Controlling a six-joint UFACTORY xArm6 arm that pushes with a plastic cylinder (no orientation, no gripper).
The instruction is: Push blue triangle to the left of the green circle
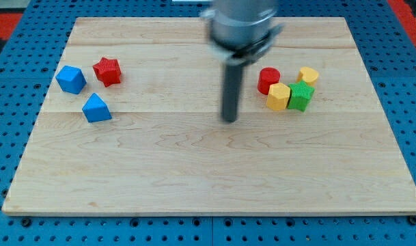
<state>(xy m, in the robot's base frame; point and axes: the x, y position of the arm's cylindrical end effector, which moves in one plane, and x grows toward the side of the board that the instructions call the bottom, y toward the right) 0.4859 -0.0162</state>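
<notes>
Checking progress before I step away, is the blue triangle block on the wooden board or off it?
On: the blue triangle block lies within the wooden board.

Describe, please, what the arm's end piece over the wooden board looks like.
A blurred grey metallic cylindrical housing narrows to a darker collar, from which a straight dark grey rod hangs, ending in my tip. No cables or markings are visible.

blue triangle (96, 108), red star (107, 70), pale wooden board (194, 178)
</notes>
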